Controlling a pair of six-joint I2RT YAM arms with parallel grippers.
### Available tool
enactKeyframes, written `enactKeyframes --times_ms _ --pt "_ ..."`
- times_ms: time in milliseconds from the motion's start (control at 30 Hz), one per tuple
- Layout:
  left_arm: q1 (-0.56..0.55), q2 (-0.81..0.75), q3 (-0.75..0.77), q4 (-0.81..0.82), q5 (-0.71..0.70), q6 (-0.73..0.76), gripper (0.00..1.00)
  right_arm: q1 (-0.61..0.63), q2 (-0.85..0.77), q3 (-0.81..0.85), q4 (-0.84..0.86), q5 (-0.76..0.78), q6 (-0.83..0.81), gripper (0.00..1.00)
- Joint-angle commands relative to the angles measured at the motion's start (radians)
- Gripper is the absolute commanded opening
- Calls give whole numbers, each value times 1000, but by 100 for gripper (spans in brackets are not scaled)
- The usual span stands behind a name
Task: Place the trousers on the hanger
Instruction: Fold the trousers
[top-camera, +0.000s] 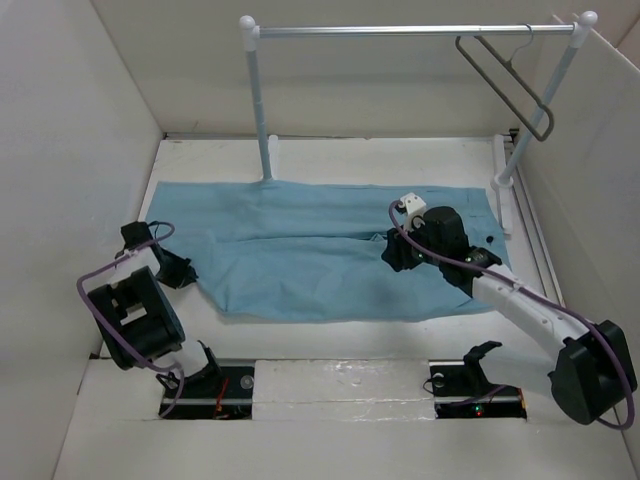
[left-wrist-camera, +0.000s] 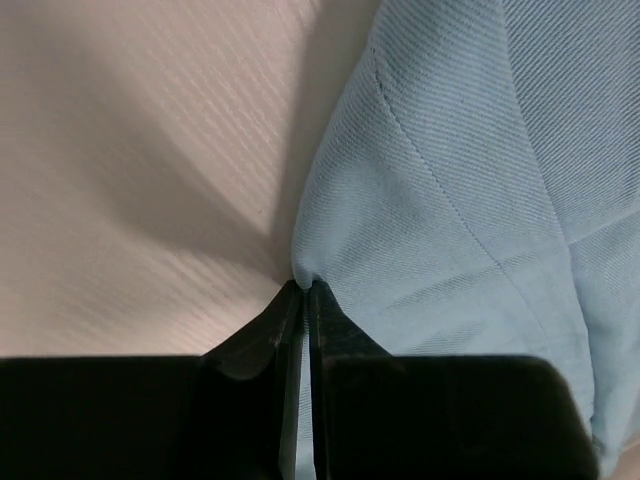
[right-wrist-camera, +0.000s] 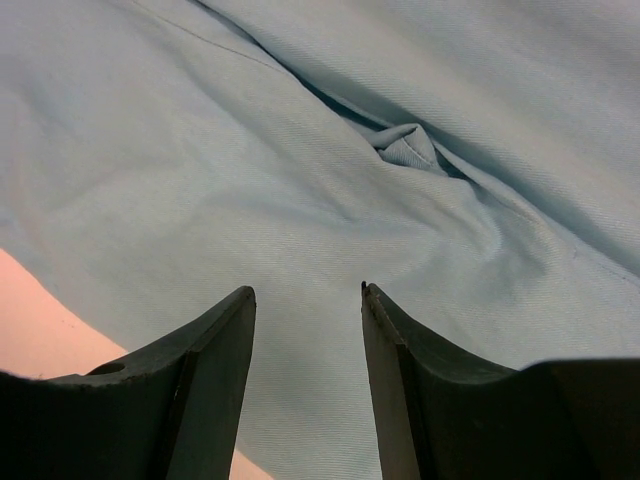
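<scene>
On the desk (top-camera: 330, 345), the trousers (top-camera: 300, 250) were judged limp, best taken by edges; left hand (left-wrist-camera: 305, 298) was found pinching one, right hand (right-wrist-camera: 308, 295) spread.

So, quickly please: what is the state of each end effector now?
Left end effector: closed, pinching the edge of the trousers.
Right end effector: open, over the trousers, holding nothing.

No text, labels, brands or numbers can be read anywhere
</scene>
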Motion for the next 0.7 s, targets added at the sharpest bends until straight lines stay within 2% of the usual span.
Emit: enactKeyframes --times_ms 0,67,100,133,167,200,233,300,400,433,467,500,567,667 --pt "0 -106 84 -135 -119 40 0 12 -23 -13 9 2 -16 53" --pt "0 -202 191 -311 -193 60 0 12 -17 -30 6 19 -18 54" --pt "0 -298 223 -365 -291 62 0 -1 -6 -41 13 19 -18 54" --pt "-25 -335 301 -417 -322 60 0 -10 3 -50 24 16 -18 54" --pt "-74 -349 346 -553 -386 33 0 -31 15 -68 48 -5 -18 55" --pt "-110 -342 369 -598 -504 -13 0 -42 41 -73 58 -22 -18 55" --pt "-166 -337 383 -662 -523 -28 0 -53 57 -78 72 -42 -16 55" --pt "-211 -348 410 -689 -601 -48 0 -63 84 -81 98 -76 -50 55" --pt "-301 -316 460 -672 -597 -67 0 -85 103 -87 113 -102 -62 55" --pt "-329 -299 475 -651 -590 -87 4 -85 103 -87 118 -104 -64 55" --pt "-424 -237 478 -634 -600 -107 12 -94 109 -82 98 -98 -71 57" --pt "-424 -236 478 -634 -600 -107 20 -94 109 -79 98 -98 -71 58" --pt "-469 -173 455 -632 -612 -130 27 -116 118 -76 72 -104 -90 59" --pt "-469 -81 423 -655 -721 -177 42 -140 80 -82 36 -110 -108 65"
